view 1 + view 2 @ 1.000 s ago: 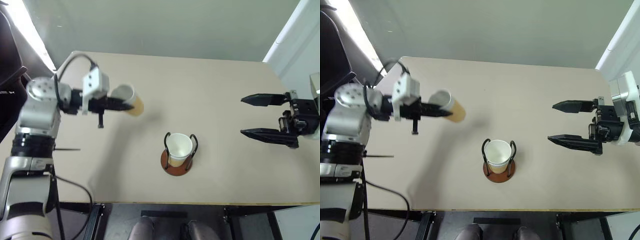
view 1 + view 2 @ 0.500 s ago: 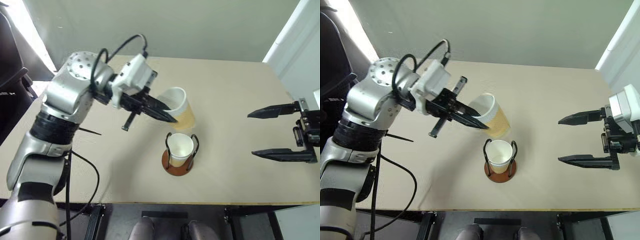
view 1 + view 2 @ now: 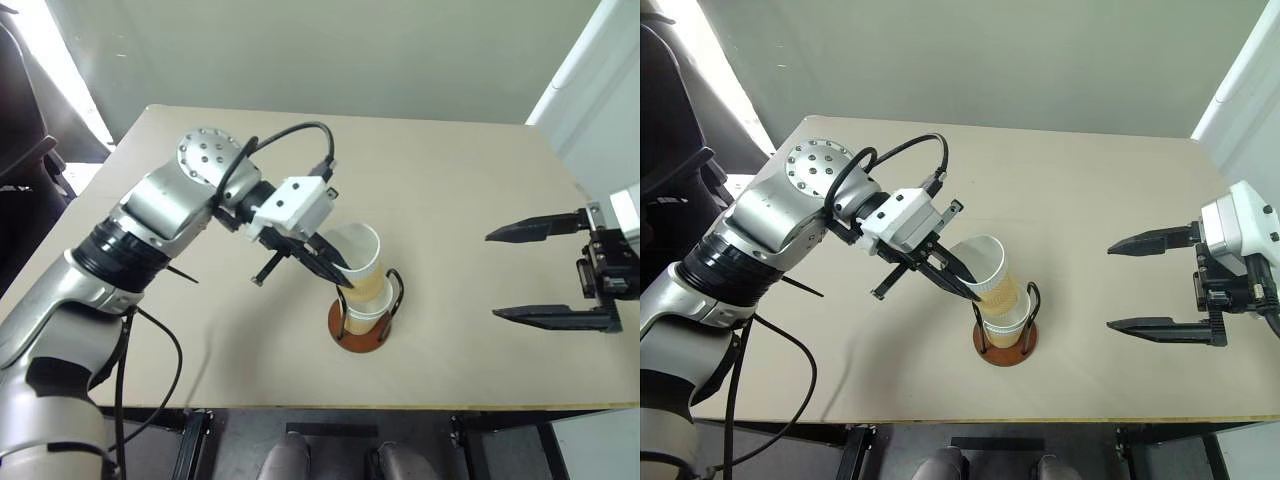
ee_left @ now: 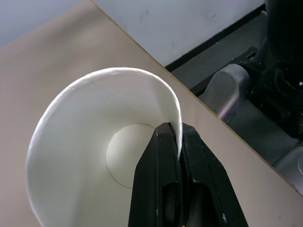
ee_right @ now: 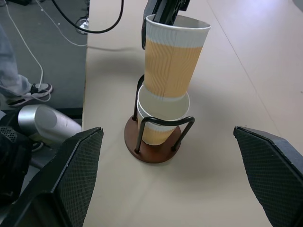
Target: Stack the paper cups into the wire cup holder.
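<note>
A: Status, big to small?

B: Beige rectangular tabletop (image 3: 450, 180), matte. Left arm reaches in over it from the left. Left gripper (image 3: 958, 282), two black fingers, is pinched tight on the rim of a tan-yellow ribbed paper cup with white inside and rolled white rim (image 3: 993, 277): one finger inside the wall, one outside. Left wrist view shows the fingers (image 4: 165, 189) together on that cup wall, white interior and round bottom visible.

A: Right side?

B: Right gripper (image 3: 520, 272) hangs over the right part of the table, well apart from the holder, fingers spread wide, nothing between them. Its textured fingertips (image 5: 71, 175) frame the holder in the right wrist view.

A: Holder and cups?

B: Black wire cup holder on a round reddish-brown disc base (image 5: 154, 142) stands near the front middle of the table. A second, identical paper cup (image 5: 161, 118) sits upright inside the wire loops. The held cup is tilted slightly, its bottom end entering the mouth of the seated cup; most of its body stands above the seated cup's rim.

A: Fully nested?

B: No, only partly in.
</note>
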You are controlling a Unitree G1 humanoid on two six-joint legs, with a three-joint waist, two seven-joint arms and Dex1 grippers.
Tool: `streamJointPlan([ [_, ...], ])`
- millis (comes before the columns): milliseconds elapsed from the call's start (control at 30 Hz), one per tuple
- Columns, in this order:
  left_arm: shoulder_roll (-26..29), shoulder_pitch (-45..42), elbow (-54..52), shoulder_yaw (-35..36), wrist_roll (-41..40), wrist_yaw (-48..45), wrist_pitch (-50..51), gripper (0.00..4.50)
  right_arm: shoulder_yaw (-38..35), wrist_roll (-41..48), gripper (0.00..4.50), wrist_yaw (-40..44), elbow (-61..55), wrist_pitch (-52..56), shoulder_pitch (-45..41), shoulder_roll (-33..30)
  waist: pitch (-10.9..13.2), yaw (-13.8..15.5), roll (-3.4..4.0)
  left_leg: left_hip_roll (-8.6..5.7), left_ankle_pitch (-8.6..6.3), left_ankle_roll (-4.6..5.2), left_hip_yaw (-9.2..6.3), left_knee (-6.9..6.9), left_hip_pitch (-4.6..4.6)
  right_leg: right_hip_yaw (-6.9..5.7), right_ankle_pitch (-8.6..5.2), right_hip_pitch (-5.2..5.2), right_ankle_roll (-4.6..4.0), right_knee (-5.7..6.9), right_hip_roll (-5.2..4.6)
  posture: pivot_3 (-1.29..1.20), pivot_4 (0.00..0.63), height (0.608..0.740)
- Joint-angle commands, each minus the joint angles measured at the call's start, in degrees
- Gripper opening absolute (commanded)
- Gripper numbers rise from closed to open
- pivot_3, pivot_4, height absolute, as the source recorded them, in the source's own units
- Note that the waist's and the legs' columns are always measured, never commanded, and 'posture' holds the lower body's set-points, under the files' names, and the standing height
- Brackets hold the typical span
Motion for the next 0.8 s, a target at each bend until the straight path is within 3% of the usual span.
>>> streamJointPlan([
  [33, -2.2, -1.3, 1.3, 1.2, 2.8, -2.1, -3.0, 0.02, -0.5, 0.8, 4.5, -0.9, -1.0, -0.7, -0.9, -0.2, 0.0, 0.0, 0.0, 0.0, 0.0, 0.0, 0.0, 0.0, -0.01, 0.0, 0.0, 0.0, 0.0, 0.0, 0.0, 0.0, 0.15, 0.74],
  [300, -4.1, -1.1, 2.5, 0.1, 6.1, -2.1, -4.4, 0.02, -1.8, 0.9, 4.5, -0.8, -1.2, -0.7, -0.3, -0.3, 0.0, 0.0, 0.01, -0.01, -0.01, 0.01, 0.04, 0.0, -0.15, 0.04, 0.02, -0.08, 0.03, -0.11, 0.01, 0.0, 0.15, 0.74],
  [400, -4.8, -1.4, 2.5, 0.4, 5.7, -2.1, -3.4, 0.63, -1.7, 0.7, 4.5, -1.0, -1.2, -0.8, -0.3, -0.3, 0.0, 0.1, 0.01, -0.02, -0.01, 0.02, 0.04, 0.0, -0.17, 0.05, 0.05, -0.07, 0.09, -0.17, 0.0, 0.0, 0.15, 0.74],
  [667, -7.7, -0.7, 3.9, 4.9, 8.6, -0.7, -0.2, 3.53, 0.8, -0.6, 4.5, -0.7, 0.6, -2.7, -1.2, 0.2, 0.0, 0.1, 0.01, -0.04, -0.02, 0.03, 0.04, 0.04, -0.19, 0.08, 0.09, -0.06, 0.15, -0.19, -0.02, 0.0, 0.15, 0.74],
  [800, -8.3, -0.2, 6.2, 12.0, 10.2, 4.3, 4.9, 3.53, 7.3, -4.2, 4.5, 1.3, 6.1, -6.2, -4.3, 1.0, 0.0, -0.1, 0.01, -0.05, -0.03, 0.06, 0.07, 0.1, -0.19, 0.11, 0.13, -0.06, 0.22, -0.19, -0.03, 0.0, 0.15, 0.74],
])
